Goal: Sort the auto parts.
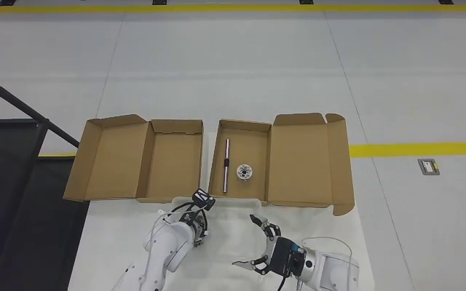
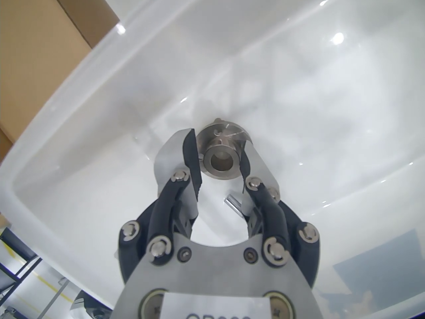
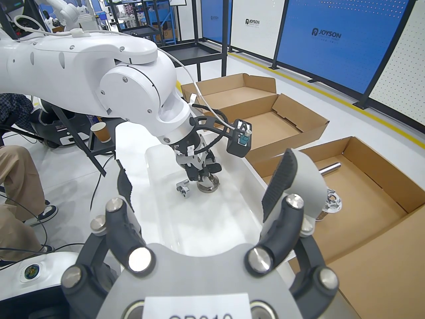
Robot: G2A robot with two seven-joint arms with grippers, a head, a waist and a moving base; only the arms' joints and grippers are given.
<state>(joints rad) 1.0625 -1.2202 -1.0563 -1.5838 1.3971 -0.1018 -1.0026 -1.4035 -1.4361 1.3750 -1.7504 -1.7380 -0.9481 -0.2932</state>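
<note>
Inside the white tray (image 2: pixel 99 77), my left gripper (image 2: pixel 217 149) is closing on a metal flanged hub (image 2: pixel 220 160), its pads on either side of the hub's collar. The right wrist view has this same gripper (image 3: pixel 206 180) low in the tray (image 3: pixel 206 224), with a small metal block (image 3: pixel 183 189) lying beside it. My right gripper (image 3: pixel 206 174) hangs open and empty over the tray's near end (image 1: pixel 246 240). The right cardboard box (image 1: pixel 244 156) holds a metal rod (image 1: pixel 226 165) and a second flanged hub (image 1: pixel 245 172). The left cardboard box (image 1: pixel 175 156) holds nothing.
Both boxes lie just beyond the tray with their lids (image 1: pixel 306 156) folded flat outward. A paper cup (image 3: pixel 99 133) stands on a dark side stand off the table's left side. The small block (image 2: pixel 232 202) lies between the left gripper's fingers, near their base.
</note>
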